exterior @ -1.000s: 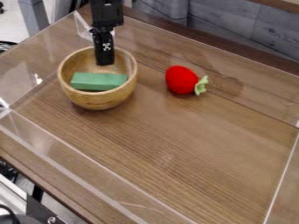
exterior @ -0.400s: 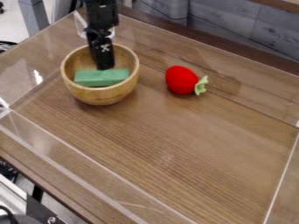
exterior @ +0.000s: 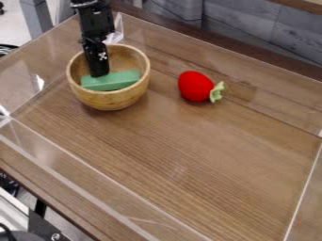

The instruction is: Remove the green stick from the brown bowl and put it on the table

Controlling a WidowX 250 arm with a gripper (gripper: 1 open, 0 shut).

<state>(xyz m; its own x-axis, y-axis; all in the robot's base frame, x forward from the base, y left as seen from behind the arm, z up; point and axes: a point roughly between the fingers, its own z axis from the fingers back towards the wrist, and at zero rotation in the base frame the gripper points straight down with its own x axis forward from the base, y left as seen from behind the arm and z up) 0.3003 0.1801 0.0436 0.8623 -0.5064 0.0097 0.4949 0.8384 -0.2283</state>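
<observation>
The claw (exterior: 96, 68), its fingers together, reached into the brown bowl (exterior: 108, 97) at ten o'clock on the tabletop (exterior: 189, 169), touching the green stick (exterior: 113, 81).

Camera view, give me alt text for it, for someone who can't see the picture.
A black robot tool reaches down into a brown bowl at the left end of the green stick lying inside, on a wood-grain table with clear walls. A red strawberry toy sits on the table to the right of the bowl, apart from it.
</observation>
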